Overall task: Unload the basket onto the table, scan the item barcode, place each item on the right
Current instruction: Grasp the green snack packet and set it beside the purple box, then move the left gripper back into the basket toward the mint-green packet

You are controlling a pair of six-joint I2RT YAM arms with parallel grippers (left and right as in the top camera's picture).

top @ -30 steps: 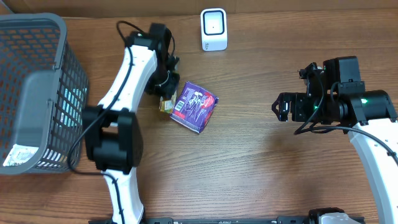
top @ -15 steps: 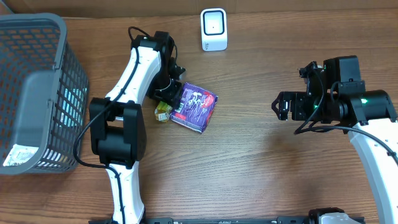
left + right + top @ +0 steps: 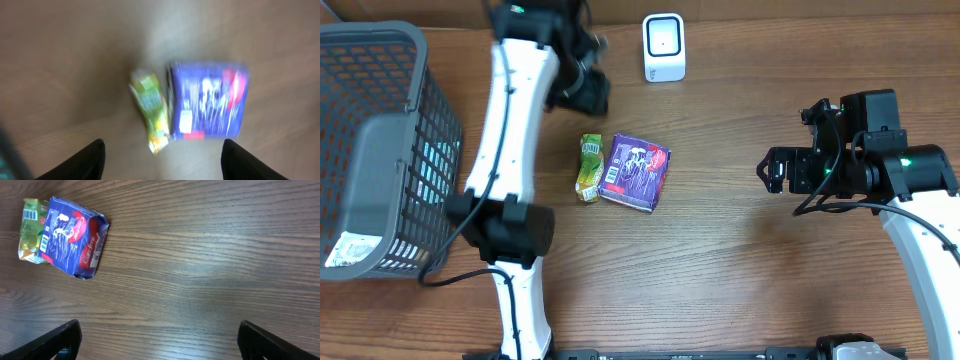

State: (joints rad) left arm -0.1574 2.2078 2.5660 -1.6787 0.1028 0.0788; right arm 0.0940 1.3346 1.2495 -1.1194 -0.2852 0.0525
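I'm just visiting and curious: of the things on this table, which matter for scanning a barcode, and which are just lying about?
For the job: white scanner; purple packet; green packet, both barcoded; grey basket, with another item in it.
Lying about, it seems: nothing.

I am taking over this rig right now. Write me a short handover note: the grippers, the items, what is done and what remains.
Left gripper: open, empty, in the air near the two packets.
Right gripper: open, empty, over bare table to their right.
Green packet and purple packet: flat on the table, side by side. The right wrist view shows a barcode on the upper face of each.
Scanner: stands beyond the packets, nothing in front of it.
Done: no scan shows.
Left: pick up a packet and present its barcode to the scanner.
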